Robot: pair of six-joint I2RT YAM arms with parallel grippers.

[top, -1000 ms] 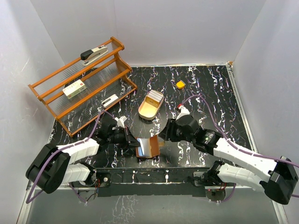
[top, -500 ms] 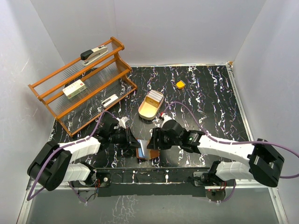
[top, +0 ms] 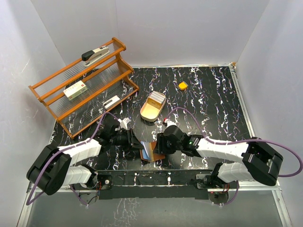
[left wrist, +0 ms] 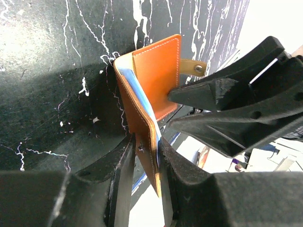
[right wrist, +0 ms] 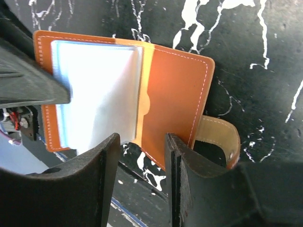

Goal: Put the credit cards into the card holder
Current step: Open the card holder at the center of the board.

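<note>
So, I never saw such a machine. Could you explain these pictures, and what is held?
Two robot arms are bolted at a table. One picture looks down from above; the other two come from cameras on each wrist. On the table: a wooden rack with a stapler, an oval tray, a yellow block. Between the arms stands an open brown card holder with pale plastic sleeves inside. One flap sits between the jaws of the left arm; those of the right arm stand apart at the other.

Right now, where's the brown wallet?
Seen from above, the card holder sits at the near edge of the table, between the left hand and right hand, in front of the oval tray.
</note>
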